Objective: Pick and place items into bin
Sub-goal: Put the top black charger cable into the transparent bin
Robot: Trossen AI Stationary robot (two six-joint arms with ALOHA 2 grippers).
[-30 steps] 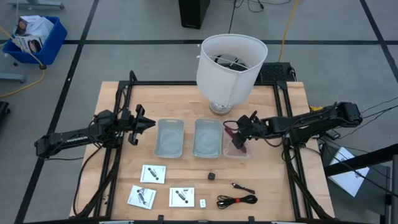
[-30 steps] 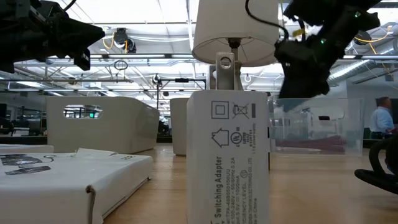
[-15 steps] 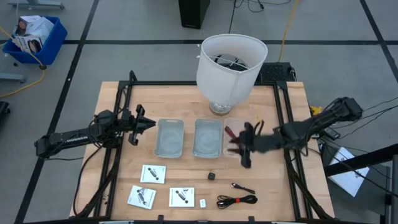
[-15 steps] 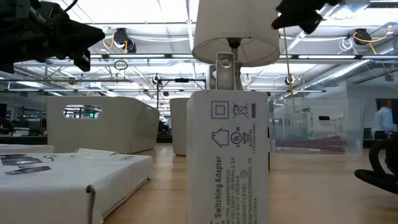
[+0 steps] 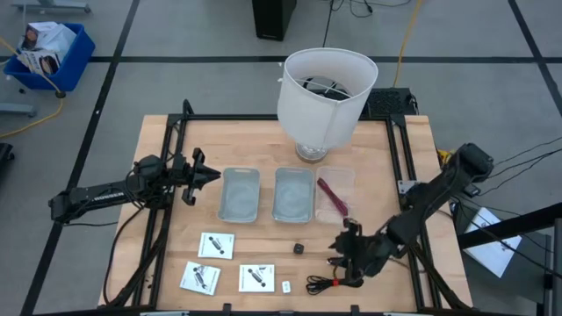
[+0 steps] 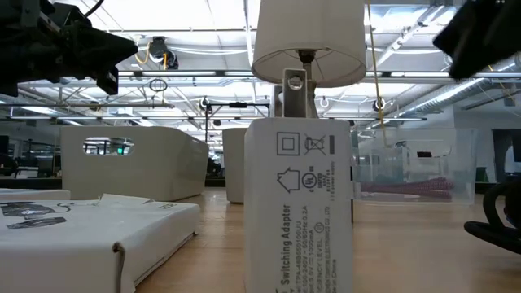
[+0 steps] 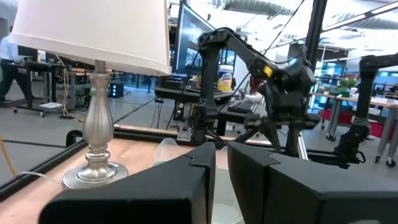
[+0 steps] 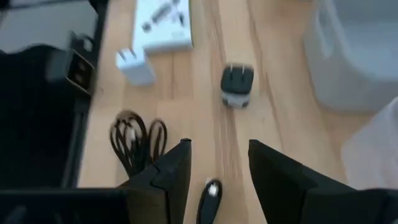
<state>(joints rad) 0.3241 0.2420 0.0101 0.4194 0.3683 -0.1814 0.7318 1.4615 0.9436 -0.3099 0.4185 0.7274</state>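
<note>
My right gripper [image 5: 345, 252] hangs open near the table's near right, over a small black plug lead [image 8: 209, 194] that lies between its fingers without touching them. The black coiled cable [image 5: 334, 283] lies just nearer; it also shows in the right wrist view [image 8: 137, 140]. The magenta stick [image 5: 332, 197] lies in the right clear bin [image 5: 348, 177]. The tiny black cube [image 5: 299, 249], the tiny white piece [image 5: 286, 286] and three white packets [image 5: 216, 245] [image 5: 200, 277] [image 5: 256, 277] lie flat on the table. My left gripper [image 5: 200, 175] waits shut at the left.
Two grey bins [image 5: 240, 193] [image 5: 294, 193] stand in a row at the table's middle. The big white lampshade [image 5: 325, 83] on its silver foot stands behind them. Black frame rails [image 5: 413, 246] run along both table sides.
My right gripper has gone from over the right clear bin toward the table's near edge and now hangs over the small black lead beside the coiled cable. The magenta stick stays lying in that bin.
</note>
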